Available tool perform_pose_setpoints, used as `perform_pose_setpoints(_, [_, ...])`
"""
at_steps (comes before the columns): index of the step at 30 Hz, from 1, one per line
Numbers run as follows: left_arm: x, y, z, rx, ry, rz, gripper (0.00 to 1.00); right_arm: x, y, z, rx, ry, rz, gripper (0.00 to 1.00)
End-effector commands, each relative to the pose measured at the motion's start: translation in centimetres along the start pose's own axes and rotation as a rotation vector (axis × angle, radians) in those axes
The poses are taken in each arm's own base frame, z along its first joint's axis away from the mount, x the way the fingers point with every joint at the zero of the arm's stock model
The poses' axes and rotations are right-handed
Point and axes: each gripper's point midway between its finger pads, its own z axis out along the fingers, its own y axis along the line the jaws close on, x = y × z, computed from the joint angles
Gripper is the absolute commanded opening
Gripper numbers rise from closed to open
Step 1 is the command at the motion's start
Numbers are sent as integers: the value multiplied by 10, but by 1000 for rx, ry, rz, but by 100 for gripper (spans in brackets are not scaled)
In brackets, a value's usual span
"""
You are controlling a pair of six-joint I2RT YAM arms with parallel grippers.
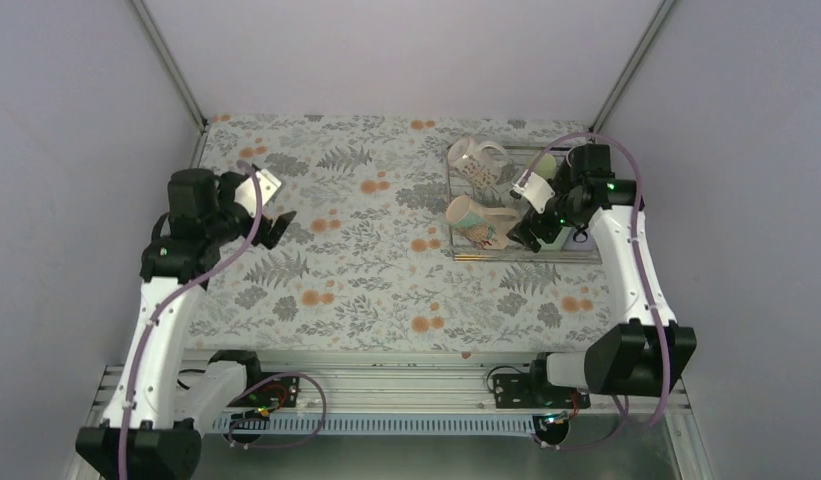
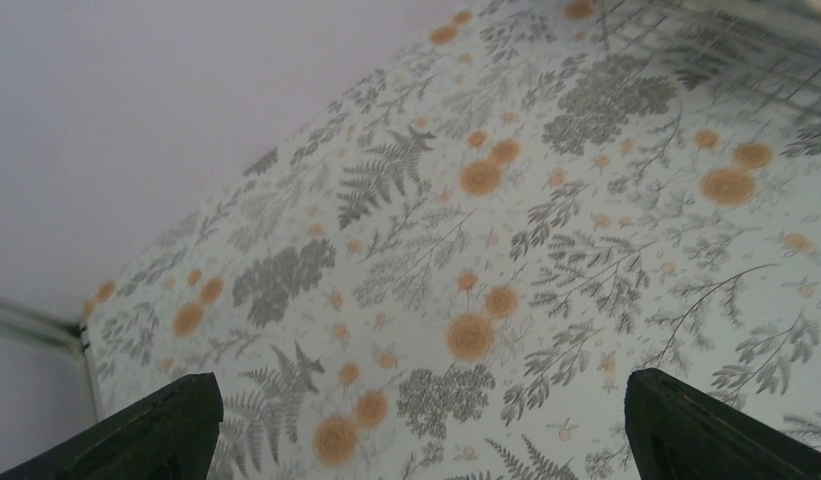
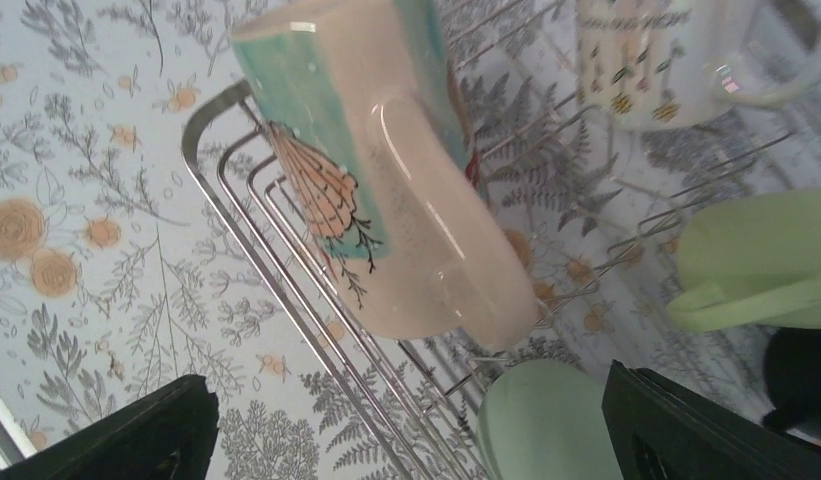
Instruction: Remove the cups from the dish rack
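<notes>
The left end effector (image 2: 418, 425) hangs released over the floral table (image 2: 586, 250). The right end effector (image 3: 406, 400), also spread and empty, hovers above the silver wire dish rack (image 3: 201, 140) at far right, which holds a shell-patterned mug (image 3: 406, 200) lying sideways.

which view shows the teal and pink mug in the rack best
The right wrist view: the teal and pink mug shows large, on its side on the dish rack, drawing clear. The top external view shows it small. The left wrist view shows only a rack corner, no mug.
</notes>
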Motion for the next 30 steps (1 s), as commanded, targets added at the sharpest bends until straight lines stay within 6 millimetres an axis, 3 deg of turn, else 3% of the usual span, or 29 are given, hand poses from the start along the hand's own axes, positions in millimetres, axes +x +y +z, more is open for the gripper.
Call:
perform_pose_setpoints(1, [-52,0,2,80,-62,52,100,14,1,12,-38,85,-24,100])
perform_pose_setpoints(4, [-92,-14,18,124,-62,122,100,13,-1,13,-1,57,4,100])
perform_pose_setpoints(8, [-135,-64,52,251,-29,252,100,7,12,9,-8,-14,-28,100])
perform_pose_setpoints(9, [-142,-77,65,300,-11,274,100,8,11,10,-3,-16,-26,100])
perform_pose_setpoints(10, [-159,-87,68,332,-29,297,100,8,9,10,5,-9,-15,100])
perform_pose_setpoints(13, [-182,-120,88,410,-37,365,100,10,1,7,36,9,41,100])
perform_pose_setpoints(20, [-211,-183,130,509,-64,488,100,18,-55,-35,326,-9,305,100])
perform_pose_setpoints(26, [-235,-226,158,590,-136,507,100,24,-72,-80,515,-91,400,100])
perform_pose_setpoints(28, [-233,-248,172,645,-136,513,100,25,-74,-95,578,-122,409,100])
perform_pose_setpoints(30, [-240,-266,175,696,-164,528,100,26,-73,-105,613,-140,415,100])
